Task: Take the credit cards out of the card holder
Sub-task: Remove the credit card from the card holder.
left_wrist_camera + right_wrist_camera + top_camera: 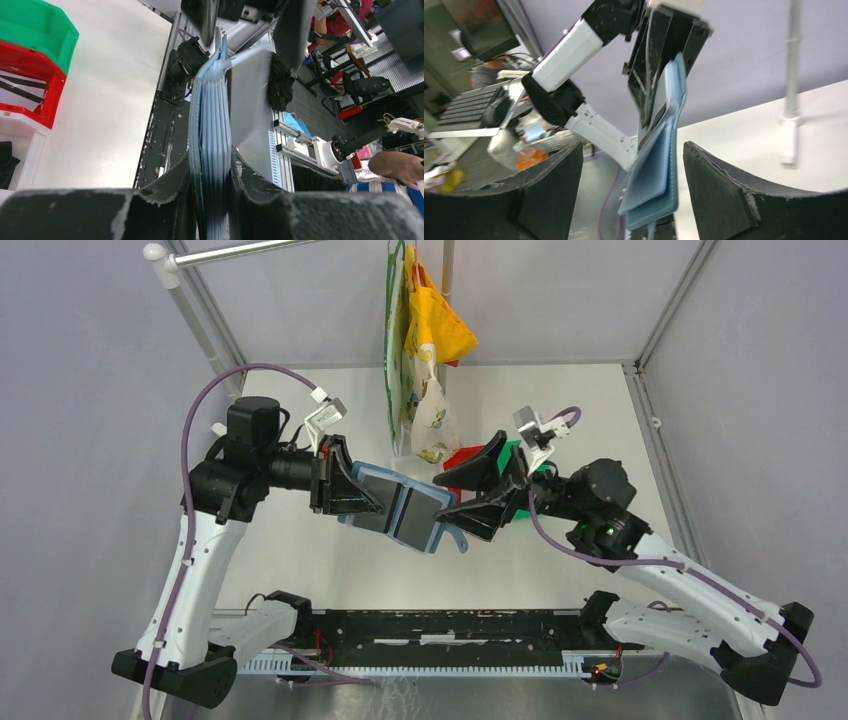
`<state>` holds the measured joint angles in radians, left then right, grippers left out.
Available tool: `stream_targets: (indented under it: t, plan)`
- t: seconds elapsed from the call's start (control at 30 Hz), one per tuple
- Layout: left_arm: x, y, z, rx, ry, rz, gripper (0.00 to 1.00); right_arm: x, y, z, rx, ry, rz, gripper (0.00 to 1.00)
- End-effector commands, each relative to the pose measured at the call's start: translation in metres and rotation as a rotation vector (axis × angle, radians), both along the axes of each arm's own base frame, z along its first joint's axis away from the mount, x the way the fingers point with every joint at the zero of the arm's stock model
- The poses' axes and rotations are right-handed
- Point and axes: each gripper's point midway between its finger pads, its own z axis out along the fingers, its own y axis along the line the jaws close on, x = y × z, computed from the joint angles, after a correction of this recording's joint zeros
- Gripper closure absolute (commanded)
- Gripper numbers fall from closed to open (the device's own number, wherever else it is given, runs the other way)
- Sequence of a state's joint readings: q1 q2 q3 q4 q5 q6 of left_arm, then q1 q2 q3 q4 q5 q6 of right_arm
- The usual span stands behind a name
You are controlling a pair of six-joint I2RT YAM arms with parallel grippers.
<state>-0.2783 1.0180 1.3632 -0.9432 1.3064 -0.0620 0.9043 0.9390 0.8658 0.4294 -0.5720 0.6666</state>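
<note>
With left gripper (pixel 365 495) clenched on card holder (pixel 386 487), close wide-open right gripper (pixel 446 495) on credit cards (pixel 414 518) only, then draw rightward.

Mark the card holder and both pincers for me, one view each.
card holder (pixel 651 185), right wrist view, pale blue lower flap.
left pincer (pixel 210 167), left wrist view, midway between its fingertips, clamped on the holder.
right pincer (pixel 633 147), right wrist view, gap between its open fingertips.

card holder (pixel 212 150) blurred (its upper flap), lower end cut off
</note>
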Motion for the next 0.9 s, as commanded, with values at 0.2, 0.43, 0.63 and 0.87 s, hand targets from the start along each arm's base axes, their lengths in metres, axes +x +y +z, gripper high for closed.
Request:
stream_targets:
  t: [0.2, 0.43, 0.63, 0.87]
  plan:
    - [-0.002, 0.004, 0.010, -0.004, -0.178, 0.012, 0.88, 0.025, -0.021, 0.035, -0.068, -0.115, -0.139, 0.14]
    - [-0.005, 0.006, 0.005, 0.006, -0.199, -0.004, 0.84, 0.022, 0.010, 0.020, -0.085, -0.090, 0.019, 0.05]
    - [-0.002, 0.006, 0.000, 0.021, -0.205, -0.004, 0.78, 0.011, 0.025, 0.020, -0.058, -0.084, 0.104, 0.08]
    - [0.002, 0.005, -0.001, 0.026, -0.205, -0.005, 0.74, 0.006, 0.034, 0.000, -0.071, -0.039, 0.151, 0.30]
